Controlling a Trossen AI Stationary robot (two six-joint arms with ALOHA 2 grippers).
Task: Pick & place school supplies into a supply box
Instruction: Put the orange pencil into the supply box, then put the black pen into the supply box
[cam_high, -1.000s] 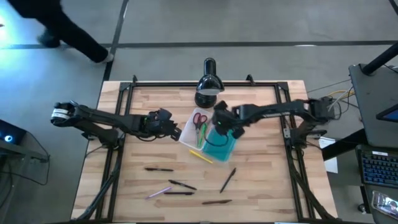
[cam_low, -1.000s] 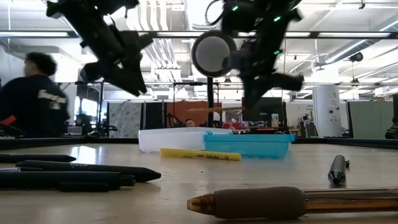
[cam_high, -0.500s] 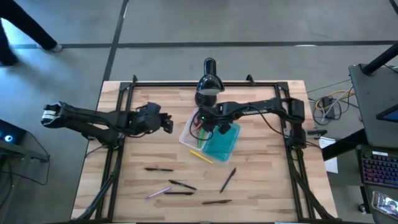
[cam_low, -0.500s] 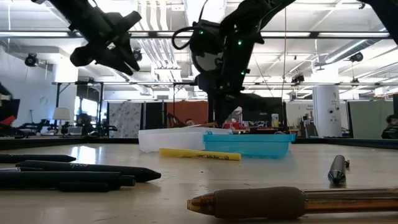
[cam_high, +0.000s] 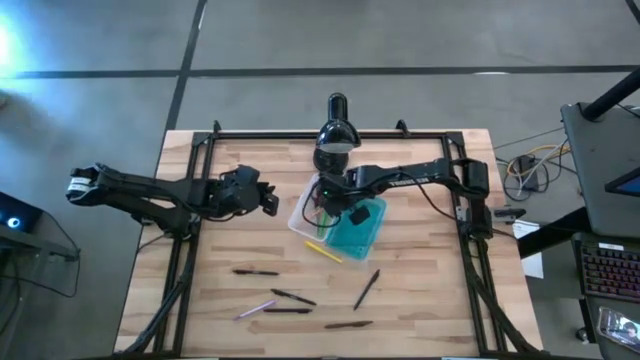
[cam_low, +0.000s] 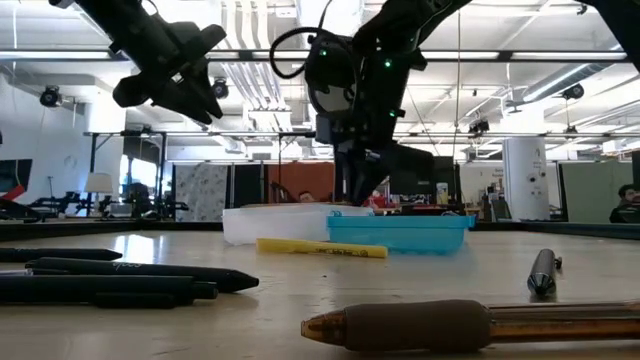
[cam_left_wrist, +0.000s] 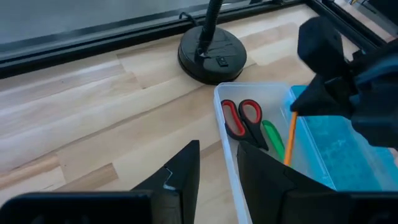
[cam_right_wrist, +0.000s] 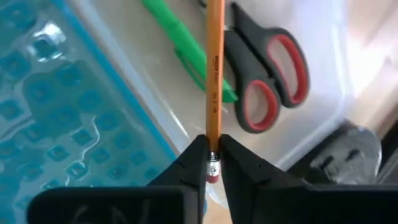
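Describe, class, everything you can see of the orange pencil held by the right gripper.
The orange pencil is thin and straight, wooden-looking, with small dark printing along its shaft, a metal band and a pink eraser at one end. The right gripper is shut on it just above the eraser. It hangs over the clear tray of the supply box, above the green pen and beside the red-handled scissors.

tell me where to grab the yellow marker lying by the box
Grip the yellow marker mid-barrel, coming straight down, fingers closing across its thin width. It lies flat on the table, angled, close beside the supply box, so turn the fingers to clear the box.
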